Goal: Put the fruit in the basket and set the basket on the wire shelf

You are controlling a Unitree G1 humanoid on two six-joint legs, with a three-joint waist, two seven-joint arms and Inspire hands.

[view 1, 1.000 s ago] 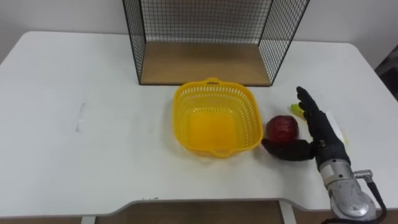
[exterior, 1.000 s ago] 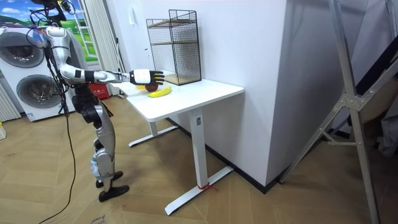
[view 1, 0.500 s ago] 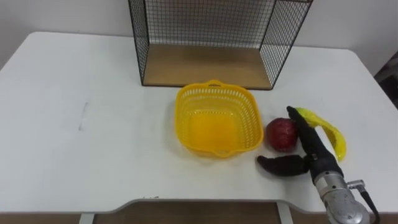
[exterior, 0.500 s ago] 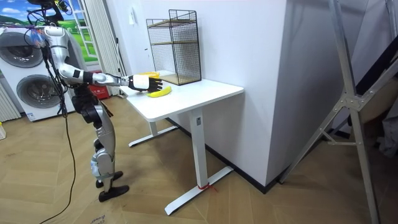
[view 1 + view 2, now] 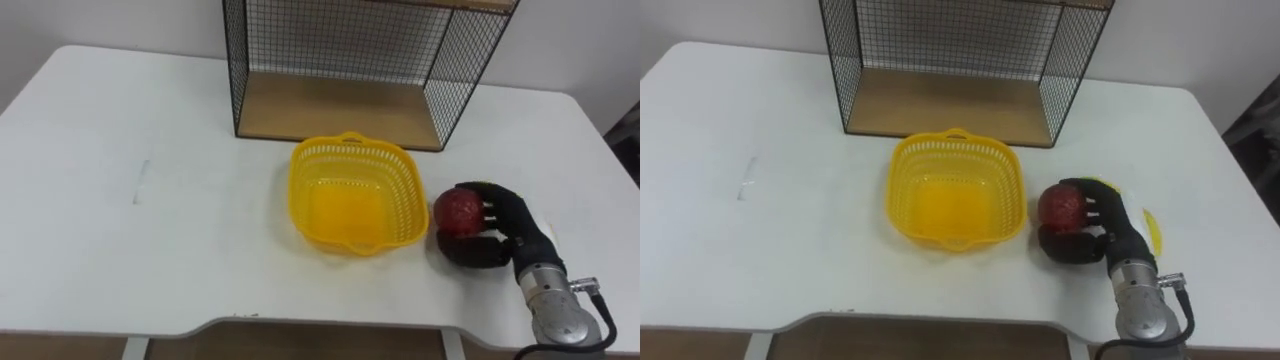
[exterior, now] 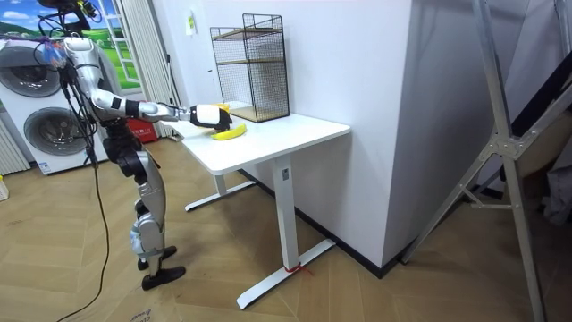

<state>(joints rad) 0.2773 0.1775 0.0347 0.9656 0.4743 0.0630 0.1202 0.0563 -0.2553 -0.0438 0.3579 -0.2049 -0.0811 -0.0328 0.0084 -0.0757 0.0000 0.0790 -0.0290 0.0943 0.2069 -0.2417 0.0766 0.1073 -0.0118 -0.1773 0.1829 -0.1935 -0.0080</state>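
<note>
Robot stands at the end of the white desk (image 5: 150,230) on the room view's left, right arm stretched out over the top.

Yellow basket (image 5: 300,190) sits upright near mid-desk. Wire shelf (image 5: 340,105) stands at its 12 o'clock, just beyond the rim, open front facing the robot, wooden base flat on the desk.

Red fruit (image 5: 458,210) lies outside the basket, at its 3 o'clock, just beside the basket wall. Right hand (image 5: 500,235) comes in from 5 o'clock and wraps the fruit: fingers (image 5: 487,205) curl over its top and far side, thumb is tucked beneath at the near side. Cannot tell whether the fruit rests on the desk or is raised off it.

Banana (image 5: 1150,228) lies on the desk at 3 o'clock of the hand, mostly hidden behind it, a yellow sliver showing.
</note>
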